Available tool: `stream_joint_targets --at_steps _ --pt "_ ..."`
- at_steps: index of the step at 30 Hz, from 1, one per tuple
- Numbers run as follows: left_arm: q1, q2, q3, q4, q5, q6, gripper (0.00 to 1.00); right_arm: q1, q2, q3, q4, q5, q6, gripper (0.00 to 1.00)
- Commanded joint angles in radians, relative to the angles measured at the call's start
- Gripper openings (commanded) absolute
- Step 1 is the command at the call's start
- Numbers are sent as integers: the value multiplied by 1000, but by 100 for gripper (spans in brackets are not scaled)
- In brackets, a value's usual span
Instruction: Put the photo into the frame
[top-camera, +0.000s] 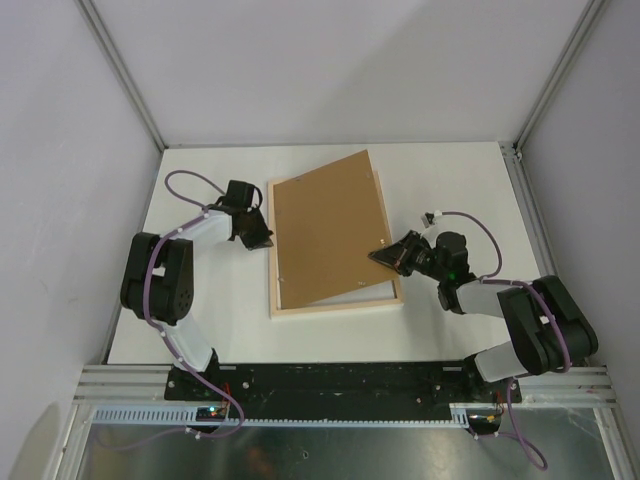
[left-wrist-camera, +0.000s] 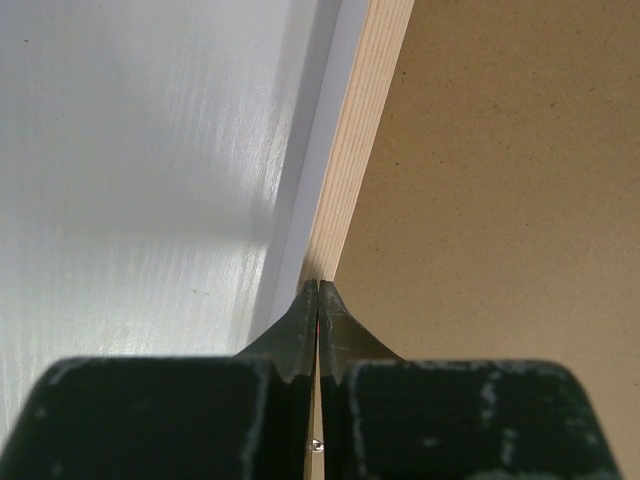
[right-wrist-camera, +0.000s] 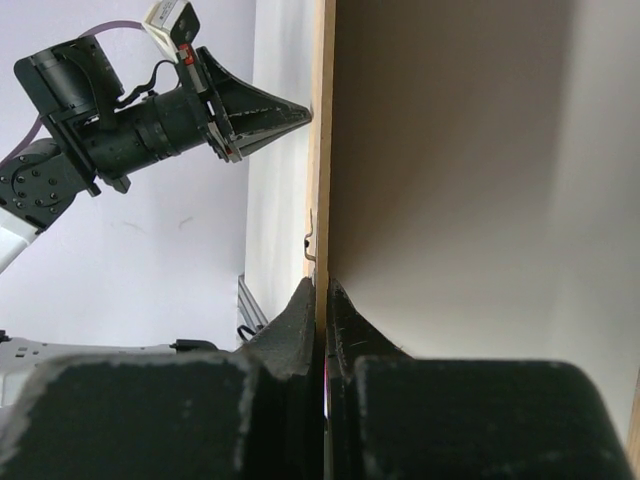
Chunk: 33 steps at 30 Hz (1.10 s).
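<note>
White table (top-camera: 200, 335) sitting inside a grey-walled enclosure (top-camera: 60, 150). Right gripper (right-wrist-camera: 320, 292) is pinching the thin right edge of the brown backing board (right-wrist-camera: 440, 150), with the jaws nearly together on it. Left gripper (left-wrist-camera: 318, 290) is sitting fully closed and gripping nothing, its tips meeting right at the frame's (left-wrist-camera: 352, 150) left rail, about midway along it. From the grippers outward, the board is lying skewed over the frame and covering most of it, with the corners not lining up. I cannot tell whether the pinched edge is lifting clear. The frame is lying back-up at mid-table between the two arms: thin, rectangular, a little bigger than the board. Pale light-wood rails are showing along its left and near sides. Up close the rail is showing straight grain, with a white strip running along its outer side next to the table.
</note>
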Motion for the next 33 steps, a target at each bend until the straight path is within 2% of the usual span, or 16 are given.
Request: stream_joint_targets --at_steps 1,16,23,33 --pt "-7 31 6 -4 11 16 0 18 -16 9 68 13 -56 0" --pt "-7 38 10 -3 18 11 0 70 -67 13 -70 87 -147 1" --pt "-10 42 14 -4 21 9 0 80 -104 40 -212 147 -228 17" --pt "-10 52 19 -3 27 7 0 84 -188 146 -598 345 -383 48"
